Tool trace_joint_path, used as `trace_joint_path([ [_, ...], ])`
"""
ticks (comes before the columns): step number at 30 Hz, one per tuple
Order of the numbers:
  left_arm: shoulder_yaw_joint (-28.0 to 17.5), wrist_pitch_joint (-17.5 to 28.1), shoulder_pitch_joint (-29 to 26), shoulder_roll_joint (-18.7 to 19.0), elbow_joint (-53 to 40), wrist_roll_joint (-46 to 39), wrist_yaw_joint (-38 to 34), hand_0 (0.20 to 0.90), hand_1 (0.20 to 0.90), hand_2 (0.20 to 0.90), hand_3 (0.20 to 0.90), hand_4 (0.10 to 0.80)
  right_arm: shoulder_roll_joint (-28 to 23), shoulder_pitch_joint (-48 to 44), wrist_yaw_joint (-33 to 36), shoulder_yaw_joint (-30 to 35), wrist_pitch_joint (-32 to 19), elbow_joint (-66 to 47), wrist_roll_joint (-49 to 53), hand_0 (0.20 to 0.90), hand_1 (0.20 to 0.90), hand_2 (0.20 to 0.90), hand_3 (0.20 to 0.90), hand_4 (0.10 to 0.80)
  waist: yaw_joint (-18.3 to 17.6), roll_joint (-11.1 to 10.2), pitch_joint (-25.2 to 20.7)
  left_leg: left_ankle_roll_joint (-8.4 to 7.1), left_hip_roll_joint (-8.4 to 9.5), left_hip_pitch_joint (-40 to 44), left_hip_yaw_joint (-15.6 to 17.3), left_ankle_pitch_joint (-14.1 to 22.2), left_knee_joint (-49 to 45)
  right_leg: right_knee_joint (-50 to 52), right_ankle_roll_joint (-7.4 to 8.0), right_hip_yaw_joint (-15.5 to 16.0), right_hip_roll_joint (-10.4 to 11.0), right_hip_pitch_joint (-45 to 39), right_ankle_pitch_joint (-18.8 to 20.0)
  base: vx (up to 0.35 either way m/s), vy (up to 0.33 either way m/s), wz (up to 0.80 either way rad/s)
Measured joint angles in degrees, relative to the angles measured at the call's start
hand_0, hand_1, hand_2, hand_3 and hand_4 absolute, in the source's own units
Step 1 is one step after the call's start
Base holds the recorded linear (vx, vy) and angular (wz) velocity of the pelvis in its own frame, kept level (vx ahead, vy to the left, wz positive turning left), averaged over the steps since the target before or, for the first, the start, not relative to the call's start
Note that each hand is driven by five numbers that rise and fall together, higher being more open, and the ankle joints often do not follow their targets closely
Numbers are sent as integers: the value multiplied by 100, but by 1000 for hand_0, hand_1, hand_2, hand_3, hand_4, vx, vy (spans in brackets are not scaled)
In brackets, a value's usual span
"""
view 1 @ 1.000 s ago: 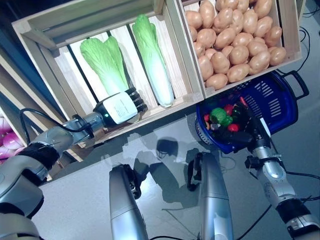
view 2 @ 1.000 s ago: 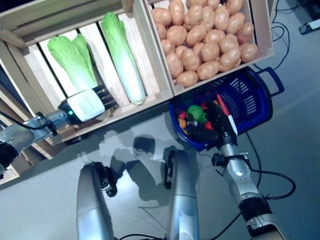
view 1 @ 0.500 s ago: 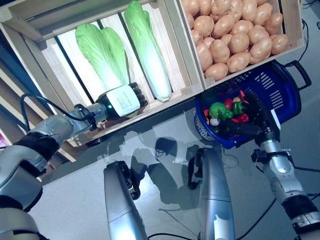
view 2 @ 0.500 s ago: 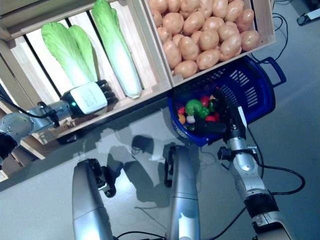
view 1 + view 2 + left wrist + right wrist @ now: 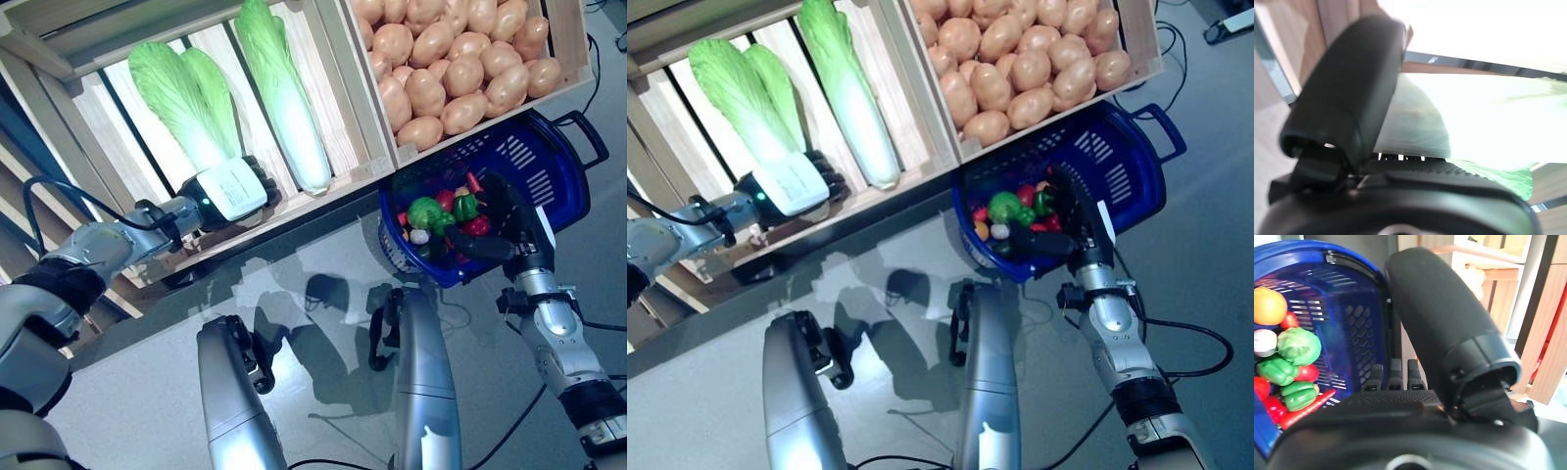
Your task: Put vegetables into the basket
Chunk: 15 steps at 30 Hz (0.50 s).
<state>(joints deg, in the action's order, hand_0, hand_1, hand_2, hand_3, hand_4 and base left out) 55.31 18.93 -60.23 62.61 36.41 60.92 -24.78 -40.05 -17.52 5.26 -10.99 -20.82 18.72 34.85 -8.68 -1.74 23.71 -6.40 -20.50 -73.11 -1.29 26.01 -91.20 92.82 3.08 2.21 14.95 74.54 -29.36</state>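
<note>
Two pale green napa cabbages lie in a wooden crate (image 5: 358, 117): the left cabbage (image 5: 181, 98) and the right cabbage (image 5: 284, 98). My left hand (image 5: 230, 186) is inside the crate at the stem end of the left cabbage, fingers straight against it and the thumb (image 5: 1347, 103) raised. The cabbage's pale base (image 5: 1415, 122) shows just past the hand in the left wrist view. My right hand (image 5: 514, 230) is open over the blue basket (image 5: 549, 166) below the crates. Several small vegetables (image 5: 1295, 352) lie in the basket (image 5: 1352, 289).
A second wooden crate of potatoes (image 5: 451, 59) sits right of the cabbages, directly above the basket. The crates rest on slanted wooden shelving (image 5: 59, 166). Grey floor (image 5: 323, 264) lies below.
The whole picture has shifted with the camera. My left hand has edged a little closer to the left cabbage's base. The right hand is still open over the basket.
</note>
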Motion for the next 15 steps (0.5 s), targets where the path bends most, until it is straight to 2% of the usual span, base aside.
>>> trace_joint_path([
  [6, 51, -2, -116, -60, 83, -177, 58, 300, 300, 300, 300, 400, 0, -10, 10, 159, 0, -7, -7, 900, 900, 900, 900, 800, -38, 5, -27, 10, -2, 84, 47, 13, 110, -72, -16, 19, 14, -59, -6, 6, 2, 0],
  [10, 60, -40, -133, -66, 512, -272, 122, 300, 300, 300, 300, 400, 2, -21, 10, 156, -1, -25, -58, 900, 900, 900, 900, 800, -78, 7, -25, -2, 0, 292, 141, 21, 233, -118, -75, 20, 76, -190, -18, 11, 2, 2],
  [15, 65, -74, -113, -62, 847, -266, 166, 300, 300, 300, 300, 400, 3, -6, 10, 135, -1, -27, -66, 900, 900, 900, 900, 800, -40, 14, -22, -50, 1, 738, 243, -58, 692, -529, -51, 163, 107, -655, -21, -7, 4, 2],
])
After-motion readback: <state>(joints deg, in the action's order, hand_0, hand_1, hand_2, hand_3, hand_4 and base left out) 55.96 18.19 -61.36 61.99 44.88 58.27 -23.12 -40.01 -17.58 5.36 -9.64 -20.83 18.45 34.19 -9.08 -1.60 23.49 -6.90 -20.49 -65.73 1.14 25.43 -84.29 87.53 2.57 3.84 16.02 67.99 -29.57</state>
